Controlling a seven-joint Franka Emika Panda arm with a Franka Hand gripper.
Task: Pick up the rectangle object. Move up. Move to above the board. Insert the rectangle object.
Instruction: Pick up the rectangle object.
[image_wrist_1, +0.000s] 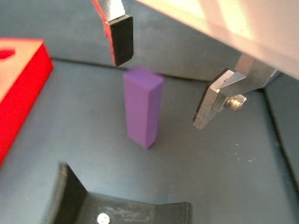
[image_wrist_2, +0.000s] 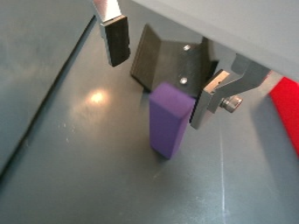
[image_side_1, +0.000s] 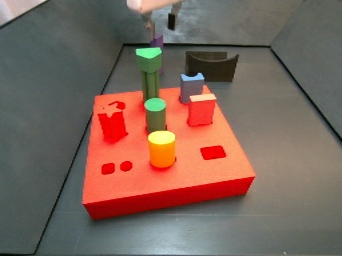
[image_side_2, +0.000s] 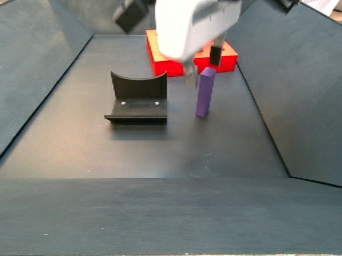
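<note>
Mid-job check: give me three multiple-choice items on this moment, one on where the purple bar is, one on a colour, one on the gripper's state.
1. Where does the tall purple rectangular bar stand?
A. In a hole of the board
B. On the dark floor, upright
C. Lying on the fixture

2. What colour is the thick square board?
A. Red
B. Blue
C. White

3. How is the gripper?
A. Shut on the bar
B. Open, fingers either side of the bar's top
C. Out of view

Answers: 1 B, a side view shows the bar upright on the floor beside the dark L-shaped fixture. 2 A, a side view shows a red slab. 3 B, both wrist views show gaps between the pads and the bar.
</note>
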